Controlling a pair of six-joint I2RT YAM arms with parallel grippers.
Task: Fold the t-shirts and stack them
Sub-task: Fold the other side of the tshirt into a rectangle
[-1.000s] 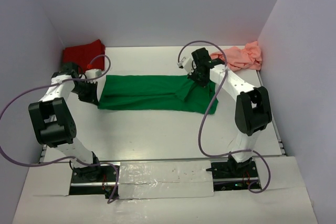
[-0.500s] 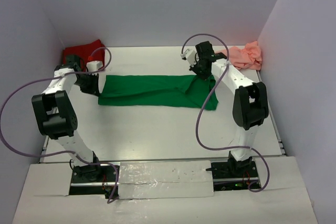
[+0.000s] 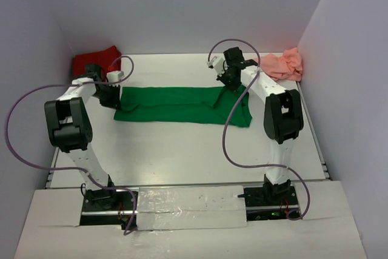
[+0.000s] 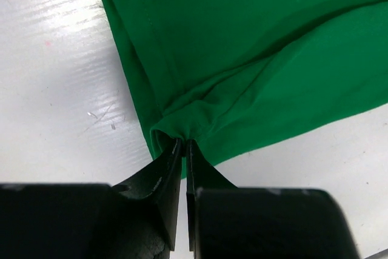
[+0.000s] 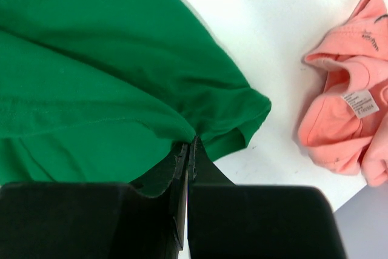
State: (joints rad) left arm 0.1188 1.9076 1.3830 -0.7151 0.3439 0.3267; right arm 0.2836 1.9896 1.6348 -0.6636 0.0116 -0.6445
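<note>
Worktop (image 3: 182,150) centre: green shirt (image 3: 176,104) spread wide; your left end effector (image 4: 183,147) clamps its left edge, right end effector (image 5: 190,144) its right. Red shirt (image 3: 94,60) back-left, probably folded; pink shirt (image 3: 282,65) back-right.

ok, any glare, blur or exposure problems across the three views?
Top external: even, soft light, only faint shadows on the table, nothing blurred. Left wrist: streaky glare on the table upper left, green shirt seams sharp, left gripper body near-black. Right wrist: no glare, pink shirt and its label in focus, right gripper equally dark.
</note>
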